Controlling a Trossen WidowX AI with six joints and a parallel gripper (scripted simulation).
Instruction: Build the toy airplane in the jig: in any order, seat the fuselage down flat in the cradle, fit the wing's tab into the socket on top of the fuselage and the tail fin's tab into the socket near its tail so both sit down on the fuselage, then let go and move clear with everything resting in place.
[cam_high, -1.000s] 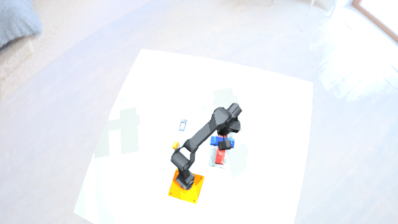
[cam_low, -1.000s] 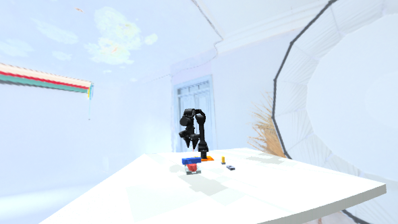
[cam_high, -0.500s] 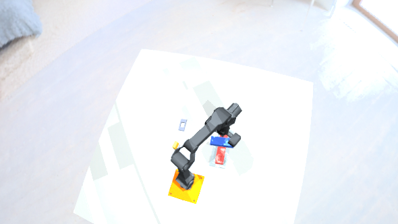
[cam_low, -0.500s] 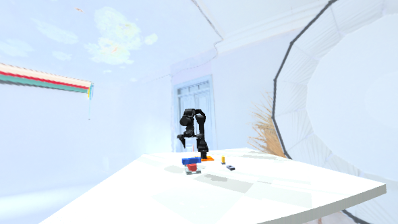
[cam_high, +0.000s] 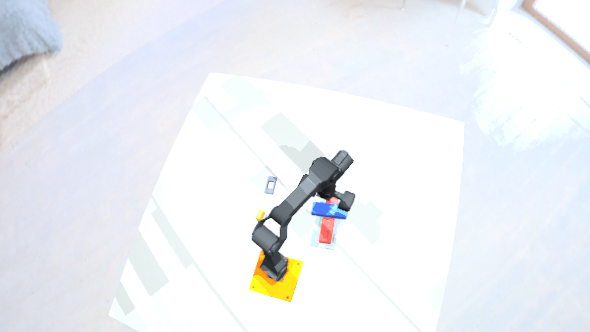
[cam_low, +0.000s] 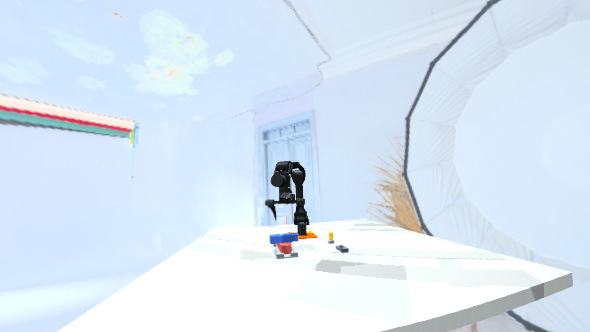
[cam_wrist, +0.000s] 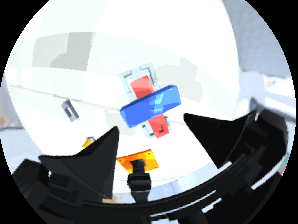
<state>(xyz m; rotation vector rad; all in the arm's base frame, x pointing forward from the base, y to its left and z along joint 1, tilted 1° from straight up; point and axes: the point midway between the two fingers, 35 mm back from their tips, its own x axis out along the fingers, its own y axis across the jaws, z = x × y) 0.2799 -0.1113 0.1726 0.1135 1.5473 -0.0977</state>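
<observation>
The red fuselage (cam_high: 326, 232) (cam_low: 284, 248) (cam_wrist: 159, 127) lies lengthwise in the pale, see-through cradle (cam_high: 314, 244) (cam_wrist: 124, 75). The blue wing (cam_high: 322, 209) (cam_low: 283, 238) (cam_wrist: 150, 106) lies crosswise over the fuselage; its tab and the socket under it are hidden. The yellow tail fin (cam_high: 260, 215) (cam_low: 330, 236) (cam_wrist: 88, 142) stands apart from the fuselage, on the arm's side of the table, with a small dark base under it in the exterior view. My gripper (cam_low: 287, 215) (cam_wrist: 152, 123) is open and empty, well above the wing and fuselage, touching neither.
A small grey hollow holder (cam_low: 342, 248) (cam_wrist: 72, 110) lies on the table near the tail fin. The arm stands on an orange-yellow base plate (cam_high: 292, 286) (cam_wrist: 151, 159), behind the cradle in the exterior view. The white table (cam_high: 400, 150) has visible outer edges.
</observation>
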